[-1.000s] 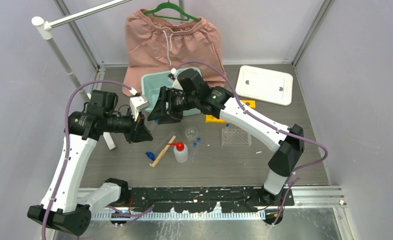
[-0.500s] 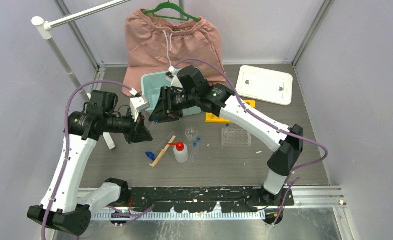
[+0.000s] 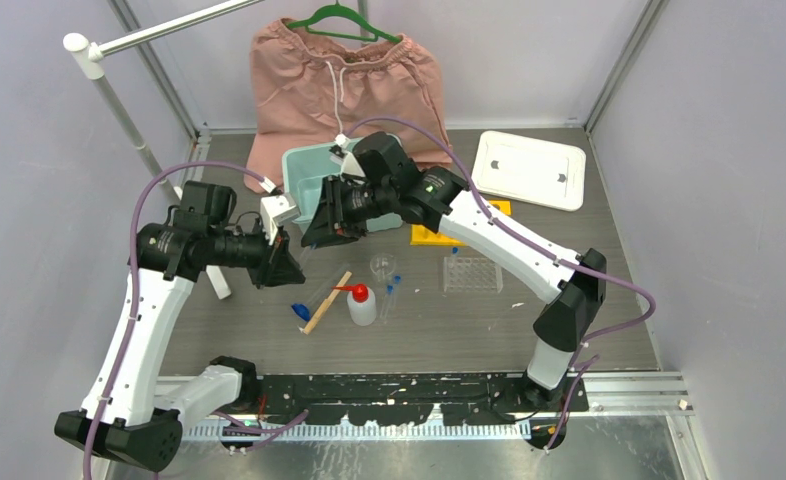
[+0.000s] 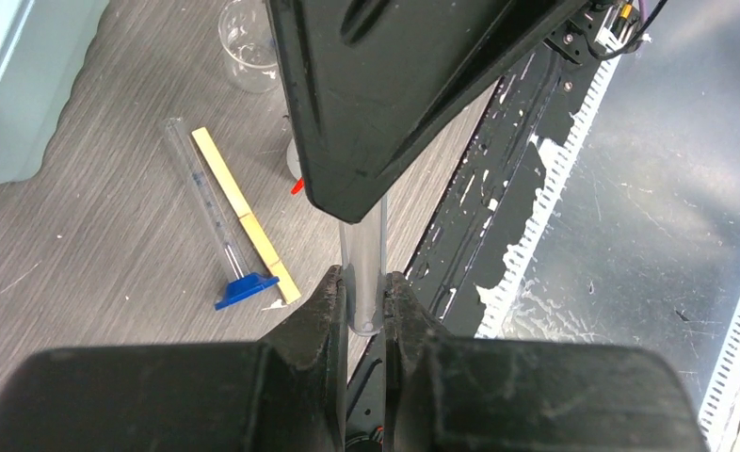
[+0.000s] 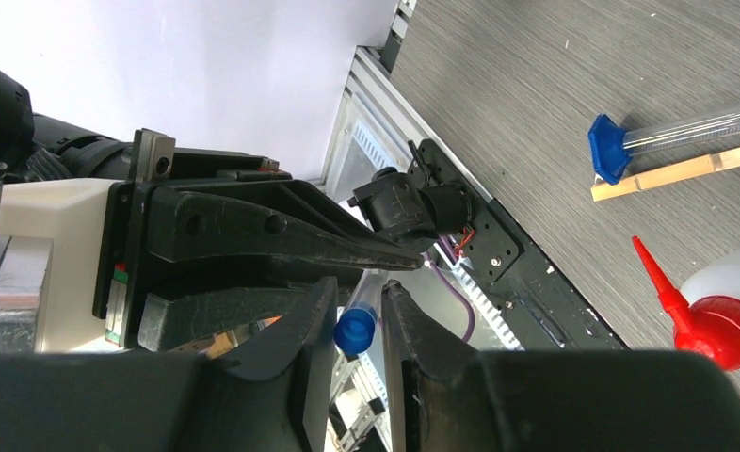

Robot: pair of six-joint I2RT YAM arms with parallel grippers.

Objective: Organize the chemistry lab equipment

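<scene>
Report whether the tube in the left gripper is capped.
Capped: a blue cap sits on the end of the tube, within the right gripper.

Robotics lab test cell: grey wood-grain tabletop point(image 3: 469, 325), lilac panel walls point(image 3: 39, 200) and aluminium frame posts point(image 3: 621, 62) enclosing it.

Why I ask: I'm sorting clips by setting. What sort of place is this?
Probably a robot test cell staged as a lab bench, not a real lab: two arms bolted at the table edge, a squeeze bottle and tube rack near pink shorts.
</scene>
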